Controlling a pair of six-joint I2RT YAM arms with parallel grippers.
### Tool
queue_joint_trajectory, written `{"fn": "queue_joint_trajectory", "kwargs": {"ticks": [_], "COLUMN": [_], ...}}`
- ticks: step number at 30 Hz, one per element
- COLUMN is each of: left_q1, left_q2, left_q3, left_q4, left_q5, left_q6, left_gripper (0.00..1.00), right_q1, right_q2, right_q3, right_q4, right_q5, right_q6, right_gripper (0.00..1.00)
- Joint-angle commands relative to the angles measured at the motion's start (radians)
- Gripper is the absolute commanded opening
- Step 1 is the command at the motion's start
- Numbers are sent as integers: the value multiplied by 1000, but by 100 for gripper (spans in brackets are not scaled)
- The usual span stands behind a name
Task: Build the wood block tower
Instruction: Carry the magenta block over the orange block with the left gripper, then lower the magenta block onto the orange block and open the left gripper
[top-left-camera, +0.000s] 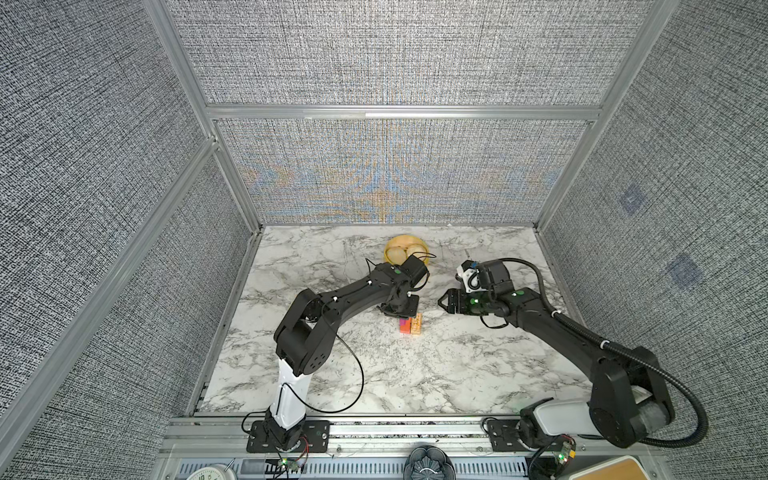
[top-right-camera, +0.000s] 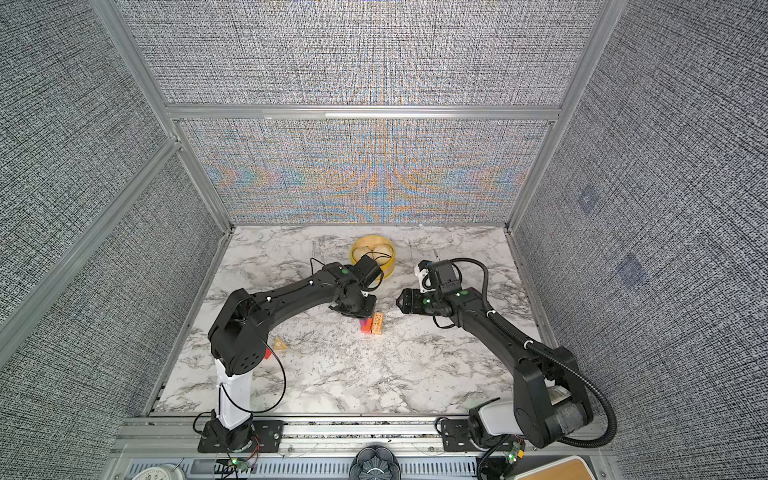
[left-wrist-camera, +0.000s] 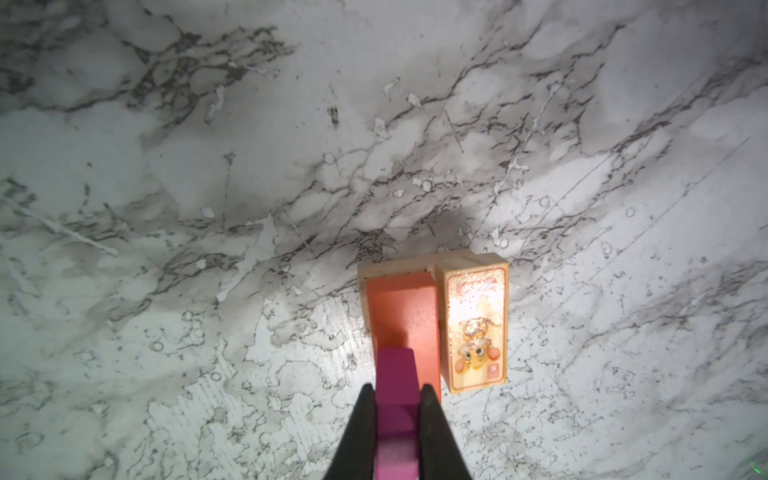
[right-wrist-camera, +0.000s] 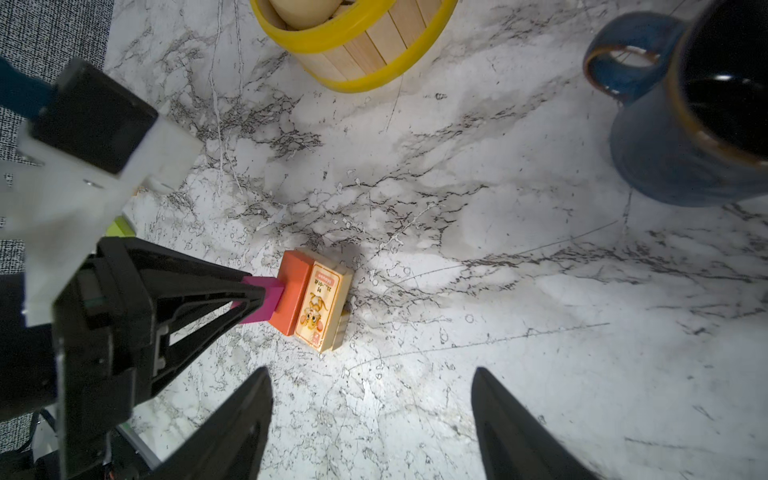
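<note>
Left wrist view: at the middle of the table (top-left-camera: 436, 374), the pink block (left-wrist-camera: 395, 374) is clamped in the left gripper (left-wrist-camera: 395, 392), its long axis lined up with the orange slab (left-wrist-camera: 405, 316) and tan block (left-wrist-camera: 476, 320); right wrist view: the right gripper (right-wrist-camera: 370, 372) is spread open.

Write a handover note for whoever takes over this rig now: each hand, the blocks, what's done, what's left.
Left hand: shut on the pink block, held at the orange block.
Right hand: open, empty, apart from the blocks.
Done: orange block and picture block lie side by side as the base.
Left: set pink on orange and release, then probably add the loose triangle, the red block half hidden by the left arm, and the lime block.
</note>
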Motion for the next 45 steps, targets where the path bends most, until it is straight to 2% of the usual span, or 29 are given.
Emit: {"fn": "queue_joint_trajectory", "kwargs": {"ticks": [1, 18, 45], "left_q1": [-4, -11, -11], "left_q2": [-12, -11, -11], "left_q3": [-3, 13, 10], "left_q4": [14, 0, 21], "left_q5": [-22, -75, -40], "left_q6": [-27, -47, -64], "left_gripper": [8, 8, 8], "right_q1": [0, 0, -1], "right_q2": [-6, -12, -2], "right_q3": [-3, -9, -6], "right_q4": [7, 8, 9], "right_q5": [11, 11, 15], "right_q6": [6, 11, 13], "right_gripper": [78, 77, 78]}}
